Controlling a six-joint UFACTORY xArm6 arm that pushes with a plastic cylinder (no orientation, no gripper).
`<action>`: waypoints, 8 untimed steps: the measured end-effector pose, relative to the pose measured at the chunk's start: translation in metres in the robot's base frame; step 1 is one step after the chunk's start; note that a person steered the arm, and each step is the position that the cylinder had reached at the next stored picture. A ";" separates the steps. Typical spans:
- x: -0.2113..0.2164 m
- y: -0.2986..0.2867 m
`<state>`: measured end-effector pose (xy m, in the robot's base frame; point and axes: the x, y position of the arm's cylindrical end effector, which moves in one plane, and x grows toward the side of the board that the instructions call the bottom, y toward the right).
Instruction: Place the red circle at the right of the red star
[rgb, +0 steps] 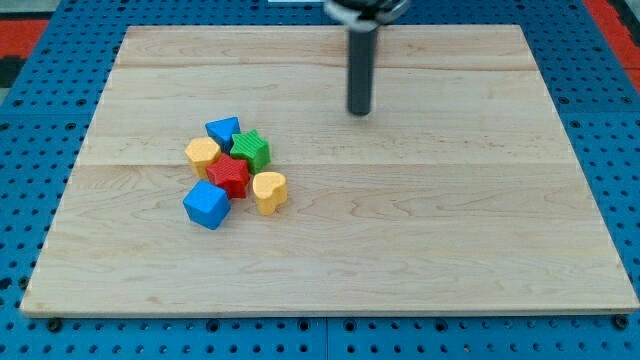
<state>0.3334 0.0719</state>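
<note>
The red star (230, 175) lies in the middle of a tight cluster of blocks left of the board's centre. I see no red circle in this view. My tip (359, 112) stands on the board near the view's top centre, well to the right of and above the cluster, touching no block.
Around the red star lie a blue triangle-like block (223, 130), a green star (251, 149), a yellow block (202, 153), a yellow heart (269, 190) and a blue cube (207, 204). The wooden board (450, 230) rests on a blue pegboard surface.
</note>
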 end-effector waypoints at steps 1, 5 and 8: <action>-0.039 0.145; -0.131 0.013; 0.012 -0.052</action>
<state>0.3458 0.0200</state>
